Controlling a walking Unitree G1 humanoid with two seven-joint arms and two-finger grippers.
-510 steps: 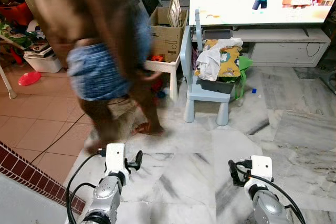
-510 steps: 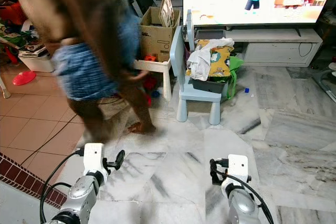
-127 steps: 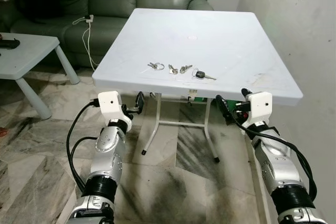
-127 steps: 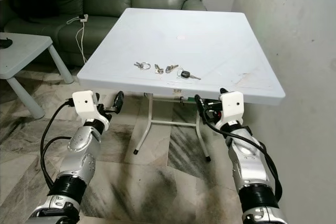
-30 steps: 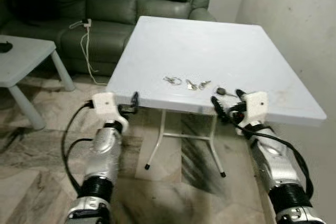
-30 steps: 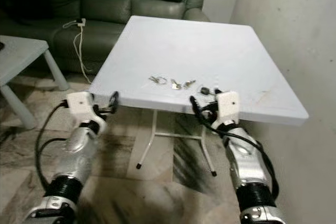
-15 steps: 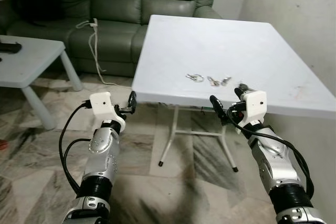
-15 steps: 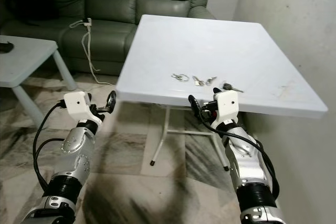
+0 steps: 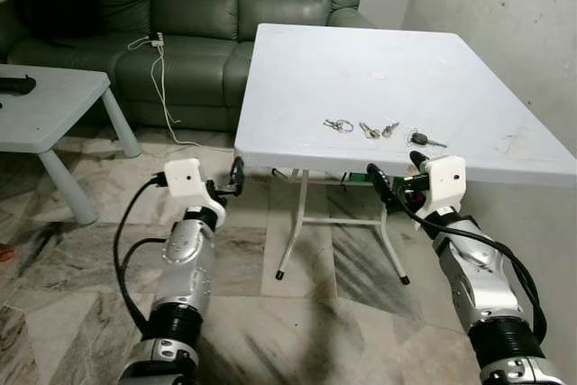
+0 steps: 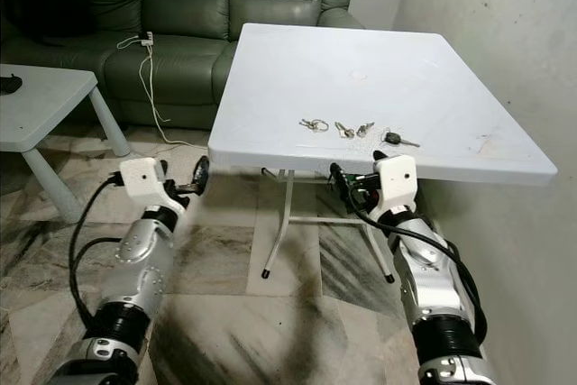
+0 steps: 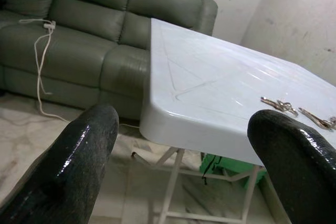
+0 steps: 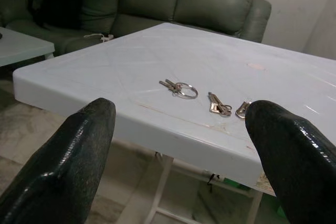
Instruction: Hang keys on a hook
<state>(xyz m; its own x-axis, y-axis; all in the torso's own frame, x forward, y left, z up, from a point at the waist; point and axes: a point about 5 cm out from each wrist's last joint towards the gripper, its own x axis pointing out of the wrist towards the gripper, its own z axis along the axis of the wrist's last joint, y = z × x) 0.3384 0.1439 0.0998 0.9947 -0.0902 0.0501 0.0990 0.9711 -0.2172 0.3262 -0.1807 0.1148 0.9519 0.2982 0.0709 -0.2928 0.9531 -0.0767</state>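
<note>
Standing at the white bench [image 9: 297, 87], keys [image 9: 339, 125] lying in a row near its front edge. Holding right gripper [image 9: 397, 188] and left gripper [image 9: 236, 175] low, jaws apart. Advisable: moving forward over the table, closing squarely on one ring.

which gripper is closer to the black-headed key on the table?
Right. The right gripper hangs just above the table edge, almost directly in front of the black-headed key. The left gripper sits off the table's left front corner, well to that key's left. Both jaws are open.
</note>
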